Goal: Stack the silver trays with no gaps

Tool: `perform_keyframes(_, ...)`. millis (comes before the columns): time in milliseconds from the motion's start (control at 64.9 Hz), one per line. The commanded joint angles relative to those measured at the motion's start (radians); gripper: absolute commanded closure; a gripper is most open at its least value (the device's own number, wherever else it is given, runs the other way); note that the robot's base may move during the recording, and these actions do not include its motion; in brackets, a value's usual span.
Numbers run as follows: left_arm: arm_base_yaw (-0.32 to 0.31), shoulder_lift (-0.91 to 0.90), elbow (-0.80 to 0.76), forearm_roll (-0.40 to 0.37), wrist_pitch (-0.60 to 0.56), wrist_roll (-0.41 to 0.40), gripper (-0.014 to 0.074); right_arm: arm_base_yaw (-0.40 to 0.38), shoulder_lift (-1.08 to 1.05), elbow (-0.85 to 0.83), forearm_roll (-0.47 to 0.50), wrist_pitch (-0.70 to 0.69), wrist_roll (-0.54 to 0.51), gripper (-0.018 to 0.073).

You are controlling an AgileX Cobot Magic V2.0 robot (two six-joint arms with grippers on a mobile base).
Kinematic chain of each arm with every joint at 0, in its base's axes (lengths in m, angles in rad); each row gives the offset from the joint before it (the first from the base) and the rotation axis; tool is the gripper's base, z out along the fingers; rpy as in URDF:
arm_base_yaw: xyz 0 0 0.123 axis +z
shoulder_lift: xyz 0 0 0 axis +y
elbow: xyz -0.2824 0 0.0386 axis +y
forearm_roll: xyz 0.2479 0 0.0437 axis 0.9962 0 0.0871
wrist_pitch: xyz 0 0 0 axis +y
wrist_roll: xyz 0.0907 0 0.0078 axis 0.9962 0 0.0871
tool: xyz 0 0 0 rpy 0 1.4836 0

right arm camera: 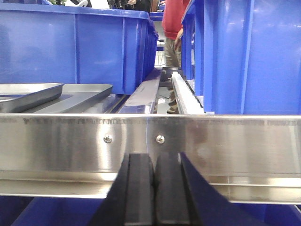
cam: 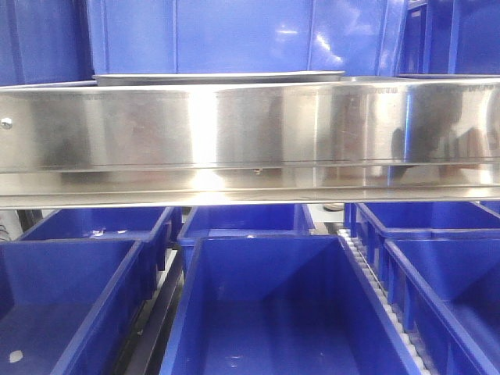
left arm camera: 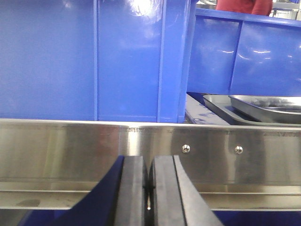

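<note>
**Waiting claws below the shelf rail**

Hanging just under the brushed-steel shelf rail (cam: pixel 250 133), the left claw (left arm camera: pixel 149 193) and the right claw (right arm camera: pixel 154 193) are both clenched, pads pressed together with nothing between them. The silver trays (left arm camera: pixel 263 108) sit on the shelf behind the rail, between tall blue bins (cam: pixel 234 35); one tray rests tilted inside the other, its rim raised. More open blue bins (cam: pixel 273 312) stand on the level below.
</note>
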Motion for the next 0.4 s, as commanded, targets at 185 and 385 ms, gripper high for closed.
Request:
perform_keyframes(185,0.001,-0.005,-0.001,0.003,-0.013,-0.008,0.0594,-0.005,-0.004,0.0,0.002,-0.023,-0.003,0.0639)
perform_keyframes(385,0.001,-0.005,-0.001,0.003,-0.013,-0.008,0.0594,-0.005,-0.004,0.0,0.002,-0.023,-0.003,0.0639)
